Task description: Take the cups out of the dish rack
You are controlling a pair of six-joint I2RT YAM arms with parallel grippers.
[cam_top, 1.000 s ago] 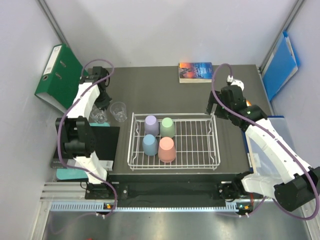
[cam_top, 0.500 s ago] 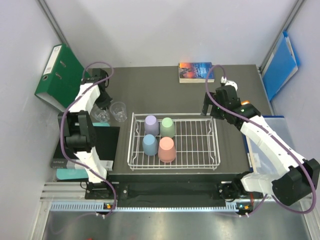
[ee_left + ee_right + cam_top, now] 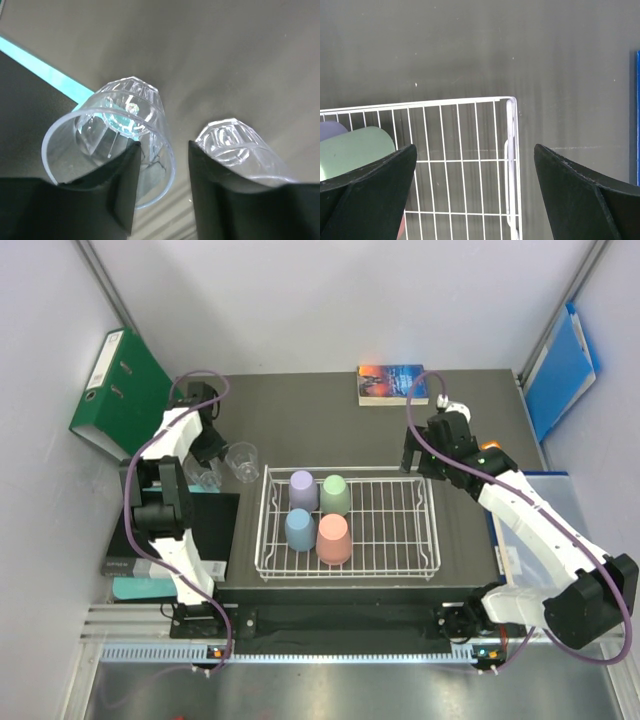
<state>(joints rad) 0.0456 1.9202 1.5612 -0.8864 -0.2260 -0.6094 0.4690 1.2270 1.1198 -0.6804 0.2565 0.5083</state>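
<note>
A white wire rack [image 3: 420, 530] is seen mid-table, by the near edge. Four plastic cups are stood upside down in its left half: lavender [image 3: 302, 487], green [image 3: 336, 494], blue [image 3: 299, 528], pink [image 3: 334, 538]. Two glasses [image 3: 240, 460] are set upright on the table just left of the rack. The left claw [image 3: 161, 150] is parted over them, with one glass wall loose between its fingers and nothing pinched. The right claw [image 3: 475, 150] is spread wide and empty above the rack's far right corner. The cups are judged light and stiff, best taken across the sides. The glasses are judged slippery and breakable.
</note>
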